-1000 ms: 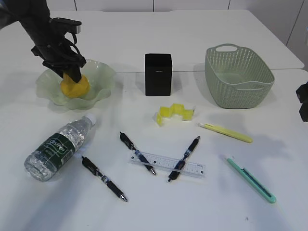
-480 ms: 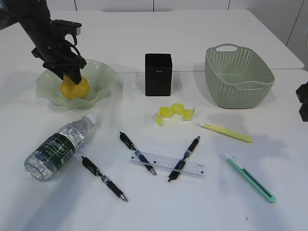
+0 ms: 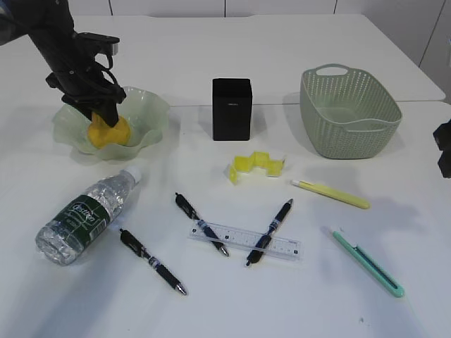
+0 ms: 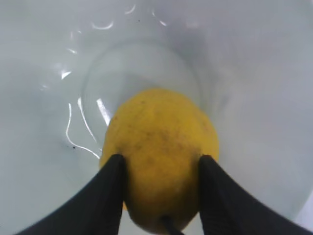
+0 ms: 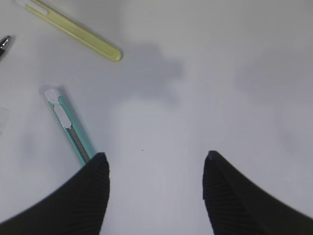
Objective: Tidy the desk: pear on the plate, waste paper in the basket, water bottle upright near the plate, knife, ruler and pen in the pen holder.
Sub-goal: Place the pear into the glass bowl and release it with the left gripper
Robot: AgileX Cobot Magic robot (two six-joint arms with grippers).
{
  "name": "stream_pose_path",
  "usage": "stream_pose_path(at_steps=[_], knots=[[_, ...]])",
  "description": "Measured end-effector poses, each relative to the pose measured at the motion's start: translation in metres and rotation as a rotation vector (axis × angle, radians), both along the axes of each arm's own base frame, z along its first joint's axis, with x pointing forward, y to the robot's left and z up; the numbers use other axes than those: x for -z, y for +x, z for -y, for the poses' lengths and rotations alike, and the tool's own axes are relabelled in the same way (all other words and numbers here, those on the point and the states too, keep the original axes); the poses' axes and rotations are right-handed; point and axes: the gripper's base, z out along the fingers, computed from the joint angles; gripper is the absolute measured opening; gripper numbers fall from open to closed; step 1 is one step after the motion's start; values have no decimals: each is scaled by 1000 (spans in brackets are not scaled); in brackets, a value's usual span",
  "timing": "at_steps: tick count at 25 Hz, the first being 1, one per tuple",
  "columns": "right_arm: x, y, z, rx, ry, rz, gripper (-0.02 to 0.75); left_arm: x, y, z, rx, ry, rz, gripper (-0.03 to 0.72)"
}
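Since a second ago the left gripper (image 3: 101,115) has shifted slightly down over the plate (image 3: 149,105), near the desk's (image 3: 211,42) far left corner. It still pinches the pear (image 3: 110,132) between its fingers (image 4: 110,186), and the fruit sits in the dish's hollow, so release looks like the next step. The water bottle (image 3: 88,214) lies on its side by the left edge. The right gripper (image 5: 155,169) hangs empty, jaws wide, beside the teal knife (image 5: 71,132) near the right edge.
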Motion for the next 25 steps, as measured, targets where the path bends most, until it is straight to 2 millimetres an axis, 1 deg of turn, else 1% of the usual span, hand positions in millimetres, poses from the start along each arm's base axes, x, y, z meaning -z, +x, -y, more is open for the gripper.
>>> stream_pose_path(at_steps=[9, 12, 16, 25], knots=[[0, 0, 0, 1, 0, 0, 449, 0, 0, 0, -4, -1, -3, 308], [0, 0, 0, 2, 1, 0, 449, 1, 0, 0, -7, -2, -5, 324], [0, 0, 0, 2, 1, 0, 450, 1, 0, 0, -11, -3, -5, 370], [0, 0, 0, 2, 1, 0, 449, 1, 0, 0, -19, -10, -5, 393]])
